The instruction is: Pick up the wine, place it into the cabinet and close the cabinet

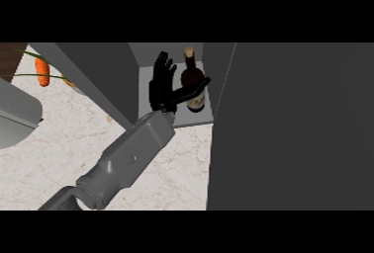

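- Dark wine (192, 79) stands upright inside the cabinet (292, 123), on its shelf.
- Left hand (163, 86), fingers spread, sits just left of it, thumb touching the bottle.
- Right hand unseen.

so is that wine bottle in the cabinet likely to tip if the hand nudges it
Probably yes: the wine bottle is tall and narrow, so a sideways nudge from the open left hand beside it could topple it. It looks like rigid glass, so likely fragile and smooth. Tipped over, it would probably roll.
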